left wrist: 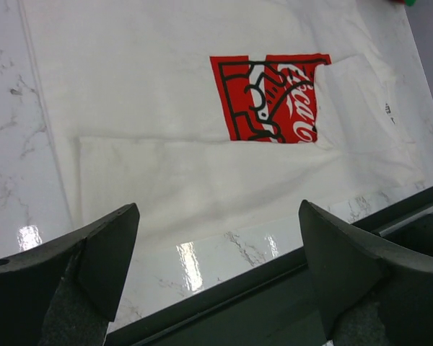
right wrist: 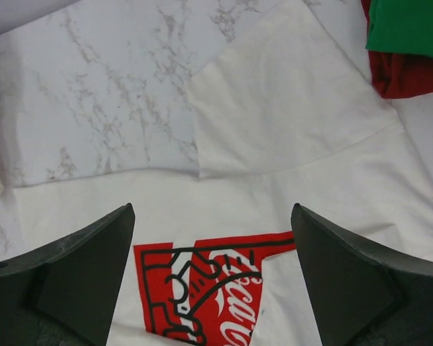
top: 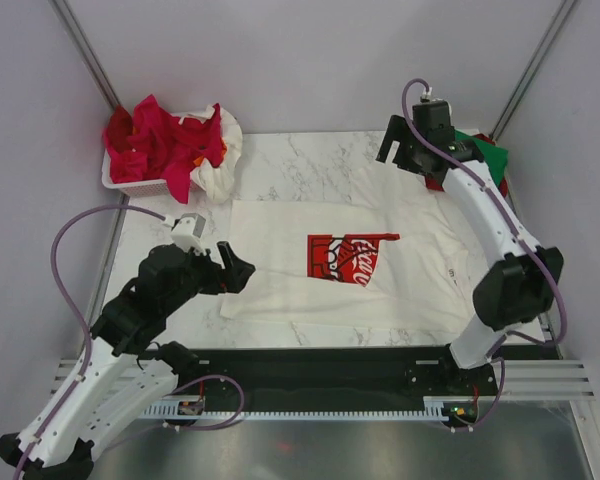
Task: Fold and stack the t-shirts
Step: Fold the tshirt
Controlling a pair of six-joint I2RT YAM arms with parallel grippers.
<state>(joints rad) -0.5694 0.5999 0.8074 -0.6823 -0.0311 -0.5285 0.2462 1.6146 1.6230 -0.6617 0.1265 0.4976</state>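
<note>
Bright, diffuse light; soft shadows; glare patches on glossy tabletop (left wrist: 191,261); white t-shirt (top: 280,240) nearly washed out; focus sharp

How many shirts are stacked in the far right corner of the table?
2: a green shirt lies on top, and a red shirt sits directly under it, showing along its near edge. More may be hidden beneath them or out of frame.

I see the large white t-shirt (top: 280,235) spread flat at centre, its near edge folded up and a flap overlapping its red Coca-Cola print (top: 338,258). Crumpled red tees (top: 155,145) and a white one (top: 223,165) are heaped far left. A green tee (top: 492,152) lies on a red one (right wrist: 408,76) far right.
</note>
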